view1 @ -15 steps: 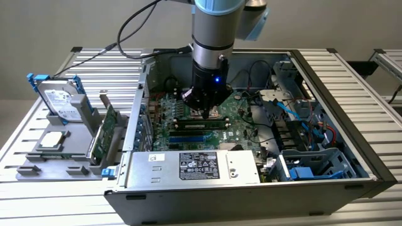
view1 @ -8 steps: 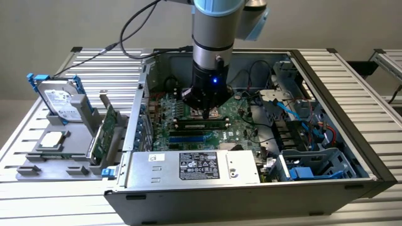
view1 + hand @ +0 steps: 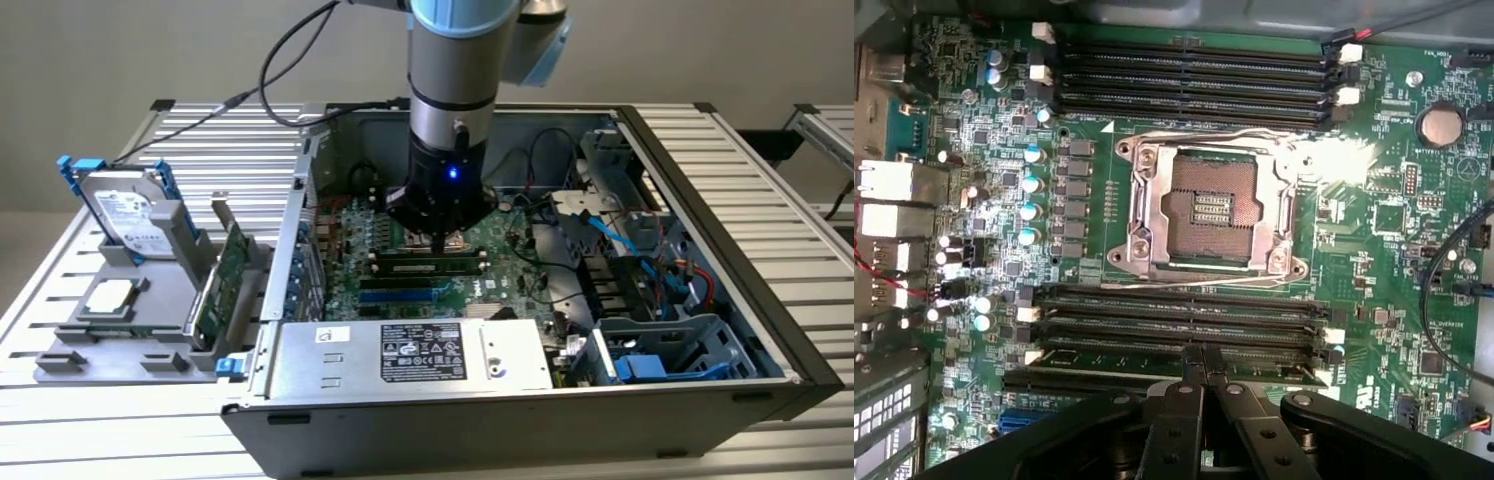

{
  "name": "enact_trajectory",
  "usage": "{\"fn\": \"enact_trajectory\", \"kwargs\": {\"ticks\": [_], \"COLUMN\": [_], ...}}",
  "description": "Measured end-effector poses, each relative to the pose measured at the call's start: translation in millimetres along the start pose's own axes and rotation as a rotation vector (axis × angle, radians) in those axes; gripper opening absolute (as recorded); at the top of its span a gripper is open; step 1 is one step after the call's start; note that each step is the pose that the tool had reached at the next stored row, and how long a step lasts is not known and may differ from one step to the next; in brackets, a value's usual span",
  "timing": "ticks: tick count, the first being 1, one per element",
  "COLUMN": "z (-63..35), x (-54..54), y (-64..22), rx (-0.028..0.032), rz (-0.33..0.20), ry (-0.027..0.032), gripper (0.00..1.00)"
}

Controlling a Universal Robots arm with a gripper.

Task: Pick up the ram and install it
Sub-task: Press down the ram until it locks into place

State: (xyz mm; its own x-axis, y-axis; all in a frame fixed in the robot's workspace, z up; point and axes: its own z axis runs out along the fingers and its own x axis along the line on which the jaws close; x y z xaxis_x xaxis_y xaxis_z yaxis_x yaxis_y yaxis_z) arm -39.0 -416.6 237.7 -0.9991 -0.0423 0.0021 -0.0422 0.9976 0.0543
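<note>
Wrist view, shut claw (image 3: 1202, 352) over ram (image 3: 1174, 355), ram partly hidden

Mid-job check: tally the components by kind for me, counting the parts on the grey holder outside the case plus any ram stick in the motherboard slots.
Hard drive: 1
Square silver chip: 1
Expansion card: 1
Ram stick: 1
Total: 4

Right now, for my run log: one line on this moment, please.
gripper: shut, tip at the ram | ram: standing in a slot of the motherboard
</note>
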Motion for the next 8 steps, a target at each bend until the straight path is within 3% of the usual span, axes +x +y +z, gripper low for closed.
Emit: {"fn": "enact_trajectory", "kwargs": {"ticks": [2, 8], "z": [-0.1, -2.8], "x": [0.1, 0.5], "y": [-2.3, -10.9], "rx": [-0.0001, -0.0008], "rz": [0.005, 0.014], "ry": [0.0019, 0.0156], "gripper": [0.11, 0.11]}}
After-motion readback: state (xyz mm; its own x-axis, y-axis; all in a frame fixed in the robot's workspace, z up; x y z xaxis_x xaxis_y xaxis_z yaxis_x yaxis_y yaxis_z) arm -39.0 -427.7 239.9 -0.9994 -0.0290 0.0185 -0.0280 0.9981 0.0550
